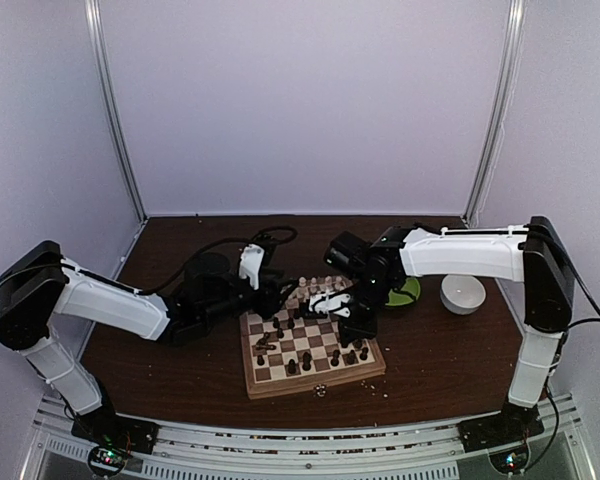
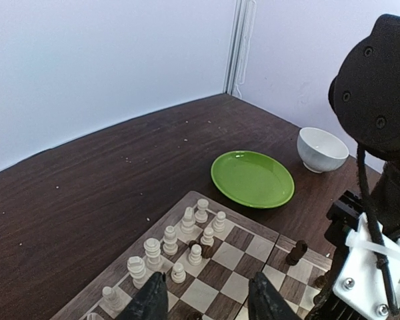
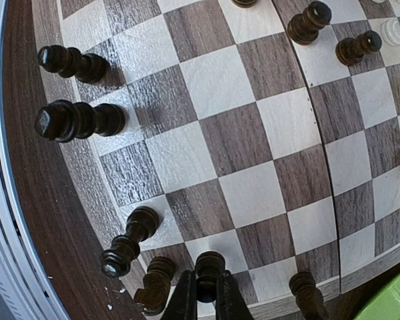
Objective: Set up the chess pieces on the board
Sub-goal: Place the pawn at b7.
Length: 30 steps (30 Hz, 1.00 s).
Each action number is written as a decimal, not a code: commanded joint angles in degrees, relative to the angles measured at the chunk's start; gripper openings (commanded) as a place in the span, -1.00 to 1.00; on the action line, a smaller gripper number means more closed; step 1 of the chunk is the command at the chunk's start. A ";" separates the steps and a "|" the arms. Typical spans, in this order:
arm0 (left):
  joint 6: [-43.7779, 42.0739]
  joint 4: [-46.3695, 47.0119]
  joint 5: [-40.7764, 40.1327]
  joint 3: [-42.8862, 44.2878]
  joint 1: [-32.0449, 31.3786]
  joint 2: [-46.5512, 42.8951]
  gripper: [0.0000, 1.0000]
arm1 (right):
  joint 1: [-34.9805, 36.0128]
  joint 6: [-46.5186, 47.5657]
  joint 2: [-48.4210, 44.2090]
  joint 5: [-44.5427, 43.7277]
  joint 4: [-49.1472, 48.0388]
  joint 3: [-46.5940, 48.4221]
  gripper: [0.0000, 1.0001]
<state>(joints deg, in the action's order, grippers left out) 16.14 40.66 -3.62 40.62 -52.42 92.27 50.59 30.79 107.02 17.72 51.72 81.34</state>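
Note:
The board (image 1: 280, 375) lies in the middle of the table. In the right wrist view my right gripper (image 3: 207, 298) is shut on a dark brown chess piece (image 3: 209, 263) that stands upright at the board's (image 3: 240, 133) edge row. Other dark pieces (image 3: 77, 120) stand beside it, among them a knight (image 3: 153, 283). My left gripper (image 2: 207, 303) hovers open over the board's (image 2: 233, 256) other end, nothing between its fingers. A cluster of pale cream pieces (image 2: 170, 240) stands just beyond its fingertips. In the top view both grippers, left (image 1: 280, 296) and right (image 1: 355, 325), are over the board.
A round green plate (image 1: 408, 292) and a white bowl (image 1: 463, 293) sit right of the board, also in the left wrist view as plate (image 2: 253, 179) and bowl (image 2: 322, 149). The right arm's wrist (image 2: 373, 267) stands close on the left gripper's right.

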 commanded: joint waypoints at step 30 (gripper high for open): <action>0.43 2.96 -1.18 -0.46 0.48 -1.57 -0.15 | -5.08 -6.10 2.26 0.25 2.93 12.79 -0.52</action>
<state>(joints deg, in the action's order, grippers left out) 16.19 40.64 -4.12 40.49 -52.42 92.23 47.33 28.86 108.55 18.85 55.44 89.67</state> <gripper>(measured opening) 0.423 0.244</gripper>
